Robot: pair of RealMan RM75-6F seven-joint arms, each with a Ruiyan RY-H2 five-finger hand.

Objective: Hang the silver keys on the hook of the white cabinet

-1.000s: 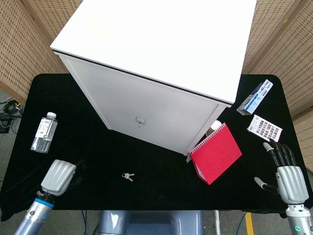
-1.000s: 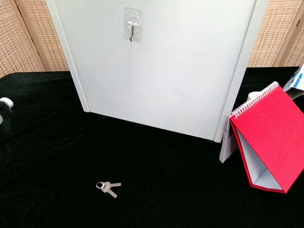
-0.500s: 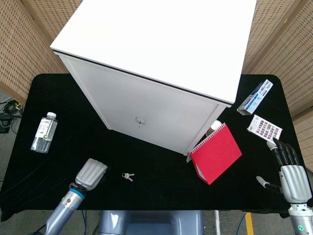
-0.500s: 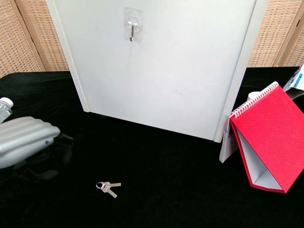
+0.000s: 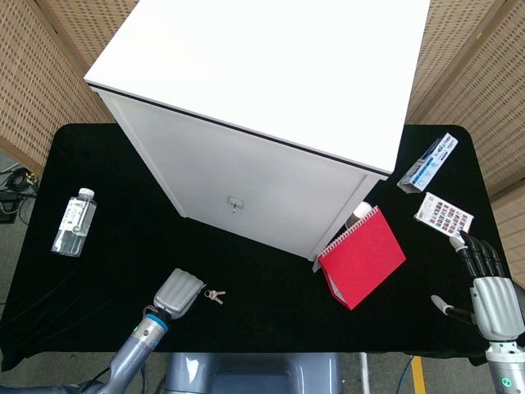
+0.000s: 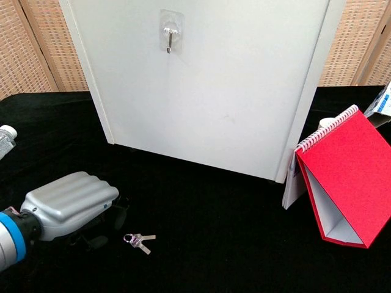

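Observation:
The silver keys (image 5: pixel 214 296) (image 6: pixel 139 240) lie flat on the black table in front of the white cabinet (image 5: pixel 262 74) (image 6: pixel 214 91). The cabinet's hook (image 5: pixel 235 204) (image 6: pixel 169 39) sits on a clear pad high on its front face and carries nothing. My left hand (image 5: pixel 180 292) (image 6: pixel 70 204) hovers just left of the keys, back upward, with its dark fingers pointing down and apart; it holds nothing and does not touch the keys. My right hand (image 5: pixel 490 294) hovers near the table's front right corner, fingers stretched out and empty; the chest view does not show it.
A water bottle (image 5: pixel 74 222) (image 6: pixel 5 137) lies at the far left. A red flip calendar (image 5: pixel 363 256) (image 6: pixel 345 177) stands by the cabinet's right corner. A blue-and-white box (image 5: pixel 429 162) and a patterned card pack (image 5: pixel 444 214) lie at the back right.
My left hand has travelled right along the table's front edge and now sits right beside the keys. The right hand has drifted slightly to the right. The keys have not moved.

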